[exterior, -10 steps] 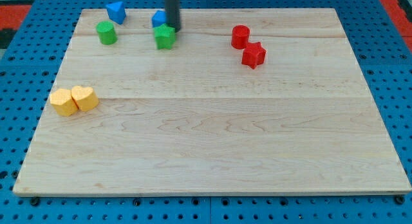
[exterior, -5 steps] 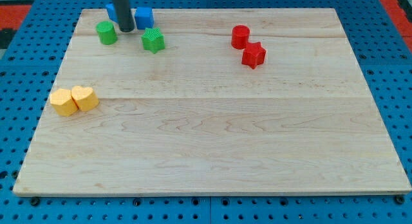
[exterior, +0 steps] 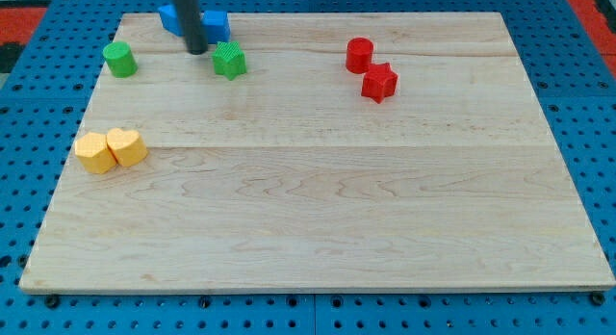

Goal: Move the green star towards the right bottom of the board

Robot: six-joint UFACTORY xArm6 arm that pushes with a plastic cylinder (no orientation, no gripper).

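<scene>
Bare pale wooden board (exterior: pixel 318 219) fills the near half. Further back, at nine o'clock, two yellow blocks (exterior: pixel 111 149) touch. Beyond, at one o'clock, a red star block (exterior: pixel 379 82) sits just before a red cylinder (exterior: pixel 359 54). Far back, around eleven o'clock, the green star block (exterior: pixel 229 60) lies just right of my tip (exterior: pixel 196 50), a plain rod with nothing to open or close; a green cylinder (exterior: pixel 119 59) stands apart on the left, and blue blocks (exterior: pixel 210 25) sit behind the rod.

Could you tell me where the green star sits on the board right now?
The green star sits near the view's top, left of centre, just right of my tip and below the blue block.
</scene>
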